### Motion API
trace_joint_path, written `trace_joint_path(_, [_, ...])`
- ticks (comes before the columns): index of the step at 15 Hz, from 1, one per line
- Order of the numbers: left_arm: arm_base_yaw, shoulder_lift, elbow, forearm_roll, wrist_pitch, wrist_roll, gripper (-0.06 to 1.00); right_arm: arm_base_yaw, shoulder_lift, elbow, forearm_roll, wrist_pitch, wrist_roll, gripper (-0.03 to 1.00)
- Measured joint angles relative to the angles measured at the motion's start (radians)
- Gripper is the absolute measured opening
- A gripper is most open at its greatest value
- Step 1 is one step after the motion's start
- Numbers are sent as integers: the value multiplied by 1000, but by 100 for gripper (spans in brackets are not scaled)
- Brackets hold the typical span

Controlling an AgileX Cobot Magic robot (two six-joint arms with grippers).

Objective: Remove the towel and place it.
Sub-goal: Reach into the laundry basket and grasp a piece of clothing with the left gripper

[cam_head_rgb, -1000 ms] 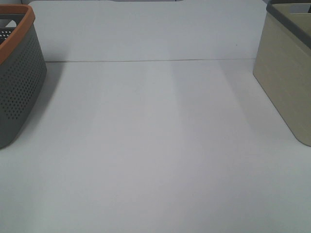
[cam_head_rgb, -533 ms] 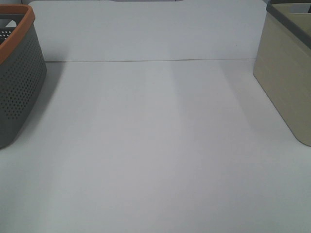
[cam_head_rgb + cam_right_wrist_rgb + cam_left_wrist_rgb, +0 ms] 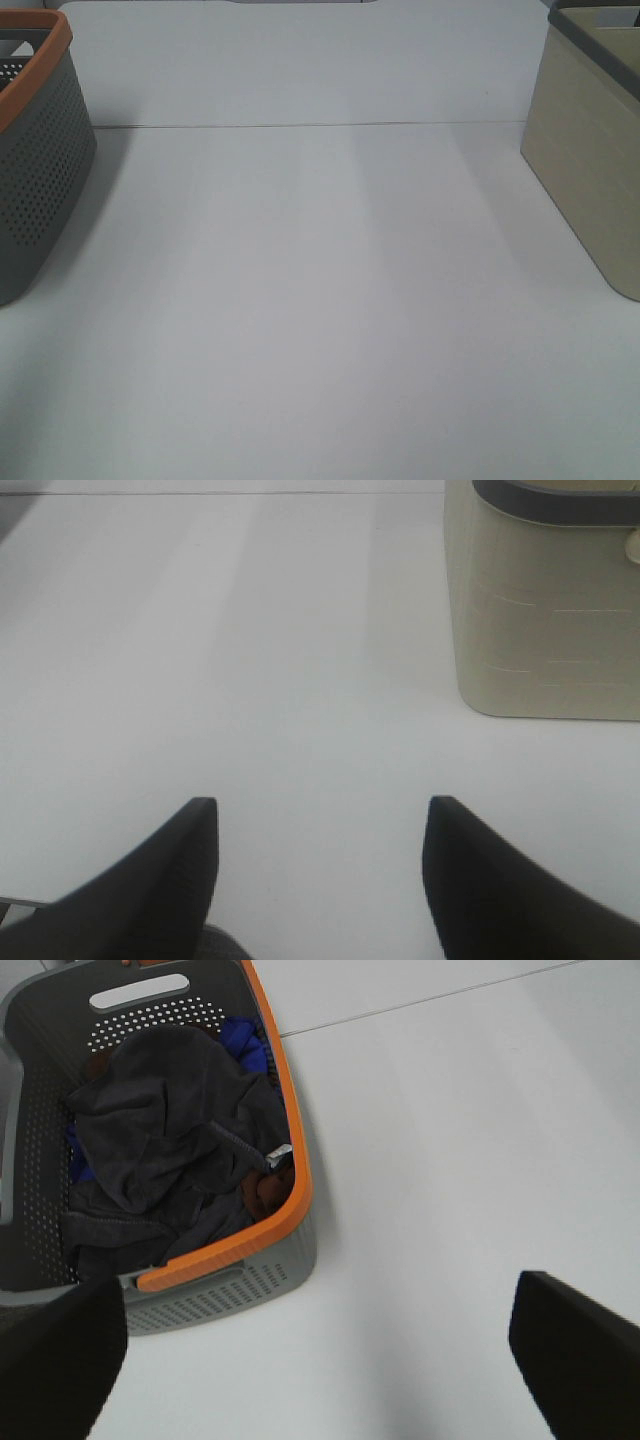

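The towel (image 3: 165, 1125) is a dark navy crumpled cloth with a small white tag, lying in the grey basket with an orange rim (image 3: 290, 1140). That basket also shows at the left edge of the exterior view (image 3: 35, 150). My left gripper (image 3: 320, 1355) is open and empty, well above the table beside the basket, apart from the towel. My right gripper (image 3: 318, 865) is open and empty over bare table, near the beige bin (image 3: 545, 600). Neither gripper shows in the exterior view.
A beige bin with a dark rim (image 3: 590, 140) stands at the right edge of the white table (image 3: 320, 300). Blue and reddish-brown cloth (image 3: 245, 1045) lies under the towel in the basket. A seam line runs across the table's far part.
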Motion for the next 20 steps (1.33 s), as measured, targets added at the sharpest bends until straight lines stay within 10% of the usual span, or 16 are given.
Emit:
trace_joint_path(8, [7, 454, -227, 101, 0, 307, 98, 0, 0, 0, 0, 0, 0, 61])
trace_joint_path(15, [261, 744, -329, 112, -69, 747, 98, 0, 0, 0, 0, 0, 0, 61])
trace_joint_path(20, [293, 945, -329, 111, -254, 957, 98, 0, 0, 0, 0, 0, 0, 61])
